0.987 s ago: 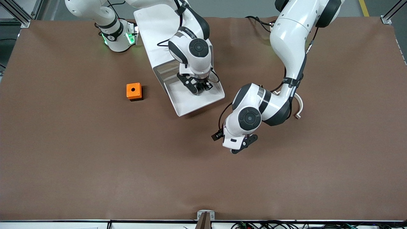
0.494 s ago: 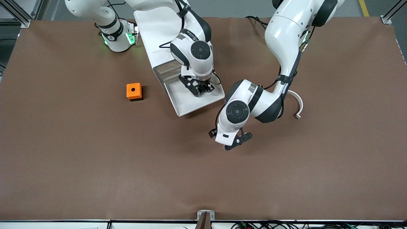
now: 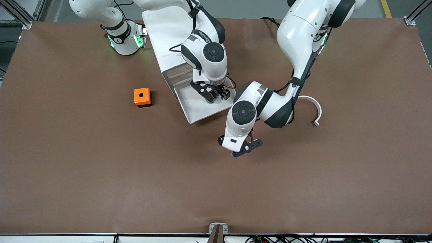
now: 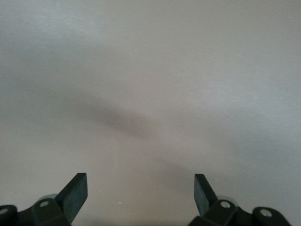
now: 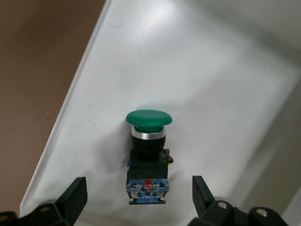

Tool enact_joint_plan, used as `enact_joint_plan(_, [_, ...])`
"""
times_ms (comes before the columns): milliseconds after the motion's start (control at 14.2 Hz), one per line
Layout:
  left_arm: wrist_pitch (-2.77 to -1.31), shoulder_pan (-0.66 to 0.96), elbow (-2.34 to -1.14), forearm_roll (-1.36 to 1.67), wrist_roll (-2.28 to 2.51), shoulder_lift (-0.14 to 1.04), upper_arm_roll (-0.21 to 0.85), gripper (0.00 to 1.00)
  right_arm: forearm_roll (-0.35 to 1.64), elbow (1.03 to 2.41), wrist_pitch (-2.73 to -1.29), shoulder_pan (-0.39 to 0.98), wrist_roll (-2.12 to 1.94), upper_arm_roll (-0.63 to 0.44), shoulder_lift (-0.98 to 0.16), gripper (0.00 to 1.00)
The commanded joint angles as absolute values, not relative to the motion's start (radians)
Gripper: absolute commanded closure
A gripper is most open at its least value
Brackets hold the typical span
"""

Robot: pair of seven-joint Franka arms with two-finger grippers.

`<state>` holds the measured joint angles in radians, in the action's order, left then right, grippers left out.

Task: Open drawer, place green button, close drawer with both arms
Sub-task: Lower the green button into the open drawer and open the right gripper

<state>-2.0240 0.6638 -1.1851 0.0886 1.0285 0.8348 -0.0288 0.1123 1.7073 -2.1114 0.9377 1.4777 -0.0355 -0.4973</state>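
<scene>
Right pincer [image 5: 136,200]: fingers spread wide apart, holding nothing; the button lies between them without touching either finger.
Right pincer place: over the open drawer's tray, pointing down into it [image 3: 216,95].
Right arm pose: comes from its base at about 11 o'clock on the surface, bends down over the white cabinet, wrist pointing straight down.
Left pincer [image 4: 141,193]: fingers spread wide apart, holding nothing; only a pale blank face fills its wrist view.
Left pincer place: over the bare brown surface [image 3: 101,175] at about 5 o'clock from the drawer's front [image 3: 241,148].
Left arm pose: reaches from its base at about 1 o'clock, elbow bent, forearm crossing toward the drawer, hand low over the surface.
Drawer [image 3: 199,109]: pulled out of the white cabinet [image 3: 162,27], its white tray open at the top.
Button [image 5: 147,153]: lying on its side on the drawer's white floor, green cap away from the right pincer, black-and-blue body toward it.
Orange box [image 3: 142,97]: on the surface at about 9 o'clock from the drawer, apart from it, a dark round hole in its top.
Curved white piece [image 3: 314,108]: on the surface at about 3 o'clock from the drawer, beside the left arm's forearm.
</scene>
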Motion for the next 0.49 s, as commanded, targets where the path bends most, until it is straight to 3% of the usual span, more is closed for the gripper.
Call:
enact_joint_plan(0, [-2.054,0.676,-1.2,0.071,1.037,0.825,-0.032,0.0,0.042,1.596,-1.934,0.927,1.256,-0.041,-0.499,0.0])
enact_joint_plan(141, [-2.056,0.676,-1.2,0.066,1.035,0.827,-0.032,0.0,-0.012,1.534,-1.82,0.904,1.12,-0.041,-0.499,0.0])
enact_joint_plan(423, [-2.062,0.676,-1.204,0.064,1.035,0.834,-0.032,0.0,-0.021,1.522,-1.779,0.821,0.844,-0.041,-0.433,0.0])
